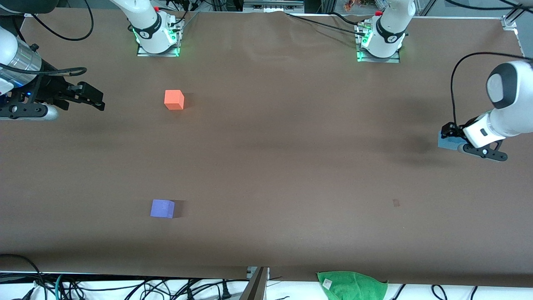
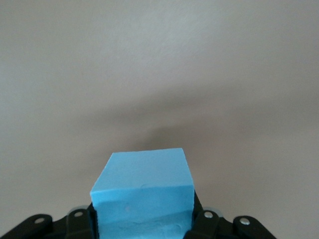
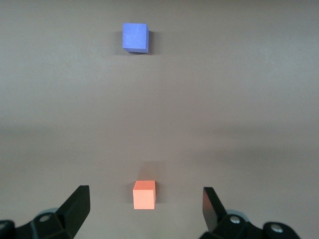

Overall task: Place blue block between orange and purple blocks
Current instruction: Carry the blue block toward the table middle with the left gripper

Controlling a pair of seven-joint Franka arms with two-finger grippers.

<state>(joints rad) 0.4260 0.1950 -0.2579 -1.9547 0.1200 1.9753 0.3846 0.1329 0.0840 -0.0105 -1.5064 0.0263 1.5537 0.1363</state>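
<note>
Two Franka arms work at a table (image 1: pixel 266 166) covered in brown paper. The left gripper (image 1: pixel 450 135), at the left arm's end of the table at about 3 o'clock in the front view, has its fingers pinched on the blue block (image 1: pixel 446 142), which shows as a sliver of sky blue under the white wrist. The left wrist view shows the blue block (image 2: pixel 142 191) squeezed between the two dark fingers (image 2: pixel 199 219), with bare brown surface filling the rest of the frame; the cube hangs well above the table.

The right gripper (image 1: pixel 89 98) waits in the air over the right arm's end of the table, at about 9 o'clock in the front view, its fingers spread wide and holding nothing. In the right wrist view those fingers (image 3: pixel 77 206) stand well apart on either side of the orange block (image 3: pixel 144 194), which lies on the table farther off, with the purple block (image 3: pixel 135 37) farther off again.

In the front view, the orange block (image 1: pixel 174 100) sits at about 10 o'clock and the purple block (image 1: pixel 162 208) at about 7 o'clock, nearer to the front camera, with open paper between them. Both lie well apart from the blue block. A green cloth (image 1: pixel 352 285) lies at the table's edge nearest the front camera, at about 5 o'clock.
</note>
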